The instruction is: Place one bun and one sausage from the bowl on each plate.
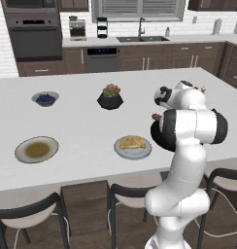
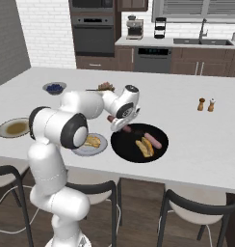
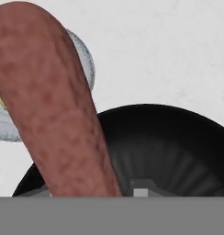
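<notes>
1. Your claw (image 2: pixel 120 126) is clamped on a sausage (image 3: pixel 49 105). Hand view shows it rising from between the tips and running up-left across the frame. In right base view it pokes out both sides of the claw above the far-left rim of the black bowl (image 2: pixel 120 146).
2. Long axis: in right base view the held sausage lies roughly level, slanting from upper left to lower right. Grip looks near mid-length, though I can't tell exactly.
3. Handling, my guess: light, firm but slightly yielding, with a smooth round skin, so it may roll or pivot in the claw. Keep the hold at the middle, across the narrow width. Don't swing fast.
4. Left in the bowl: one bun (image 2: pixel 145 147) and one more sausage (image 2: pixel 153 137), side by side, both slanting upper left to lower right.
5. Grey plate (image 1: pixel 125 151) sits just left of the bowl and already carries a bun (image 1: pixel 132 142), w/ its long axis about left-right in left base view.
6. Olive-centred plate (image 1: pixel 21 146) is well apart at the far left of the bench (image 1: pixel 81 121). It's bare.
7. Likely drop: grey plate, beside its bun, lying parallel so it won't roll off.
</notes>
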